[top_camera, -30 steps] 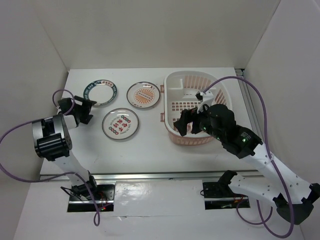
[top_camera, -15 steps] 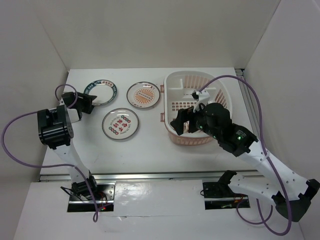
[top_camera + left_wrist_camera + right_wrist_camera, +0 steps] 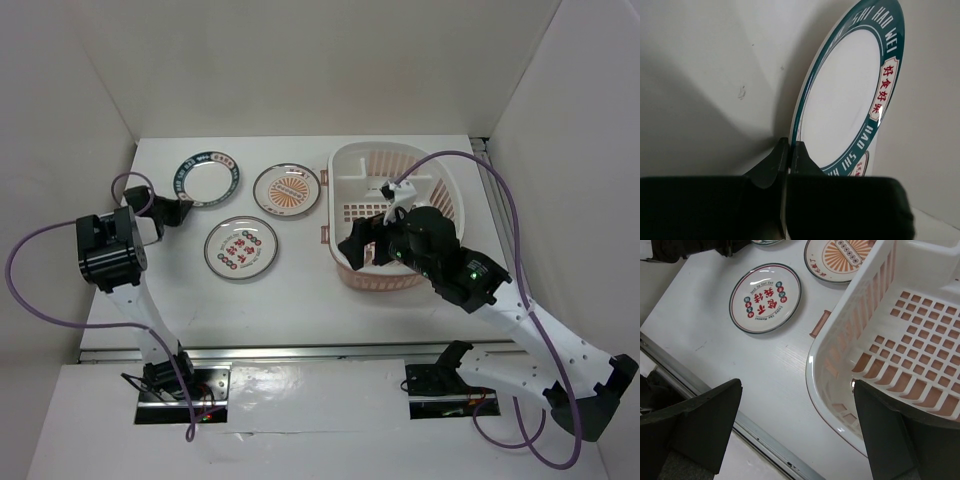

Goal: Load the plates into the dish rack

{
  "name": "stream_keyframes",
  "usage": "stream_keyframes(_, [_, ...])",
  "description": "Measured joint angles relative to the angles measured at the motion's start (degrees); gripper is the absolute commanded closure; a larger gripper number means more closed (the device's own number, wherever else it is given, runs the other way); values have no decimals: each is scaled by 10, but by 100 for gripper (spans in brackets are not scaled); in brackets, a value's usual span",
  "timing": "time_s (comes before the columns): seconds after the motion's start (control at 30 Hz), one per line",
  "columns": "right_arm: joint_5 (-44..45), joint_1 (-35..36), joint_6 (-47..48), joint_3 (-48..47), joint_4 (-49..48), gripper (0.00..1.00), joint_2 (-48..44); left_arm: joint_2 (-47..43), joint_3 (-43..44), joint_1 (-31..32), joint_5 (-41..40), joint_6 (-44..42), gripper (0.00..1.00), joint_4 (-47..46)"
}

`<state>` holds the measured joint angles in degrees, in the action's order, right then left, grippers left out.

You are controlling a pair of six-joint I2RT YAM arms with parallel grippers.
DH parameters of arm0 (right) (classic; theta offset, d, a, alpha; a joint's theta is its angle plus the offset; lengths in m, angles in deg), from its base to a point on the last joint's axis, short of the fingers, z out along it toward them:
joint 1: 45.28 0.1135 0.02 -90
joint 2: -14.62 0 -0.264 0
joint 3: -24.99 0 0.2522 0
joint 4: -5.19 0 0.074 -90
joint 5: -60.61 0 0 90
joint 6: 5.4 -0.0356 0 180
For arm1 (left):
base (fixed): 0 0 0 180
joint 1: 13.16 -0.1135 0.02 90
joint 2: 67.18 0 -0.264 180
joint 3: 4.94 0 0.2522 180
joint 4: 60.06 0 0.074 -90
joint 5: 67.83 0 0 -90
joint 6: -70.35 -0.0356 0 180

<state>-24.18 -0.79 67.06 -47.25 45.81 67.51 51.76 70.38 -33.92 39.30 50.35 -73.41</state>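
The plate with the dark blue-green rim [image 3: 205,180] lies at the back left of the table. My left gripper [image 3: 173,211] is shut on its near-left edge; in the left wrist view the teal rim [image 3: 890,75] runs between the closed jaws [image 3: 790,150]. The orange sunburst plate [image 3: 287,190] and the white plate with red characters [image 3: 241,248] lie flat beside it. The pale pink dish rack [image 3: 340,165] stands to the right with nothing in it. My right gripper [image 3: 362,245] hangs open over the rack's near-left rim [image 3: 830,370], its jaws wide with nothing between them [image 3: 800,432].
White walls close in the table on the left, back and right. A metal rail [image 3: 765,445] runs along the near table edge. The rack's small pink handle [image 3: 820,323] sticks out toward the red-character plate [image 3: 765,297].
My left gripper moved up to the blue-green plate and closed on its rim. The right arm shifted slightly left, still open.
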Motion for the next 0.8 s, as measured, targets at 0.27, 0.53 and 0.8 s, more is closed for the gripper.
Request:
stream_keyframes(0.27, [17,0,-7,31,-11,0,-7,-87,-59,-4,-13,-19,100,38])
stream_keyframes(0.53, [7,-14,3,57,-59,0,13,-347,-102,23,-56,-103,100,93])
stream_keyframes(0.8, [-166,-92,31,-16,-175,0,108,-596,-198,65,-30,-153,100,125])
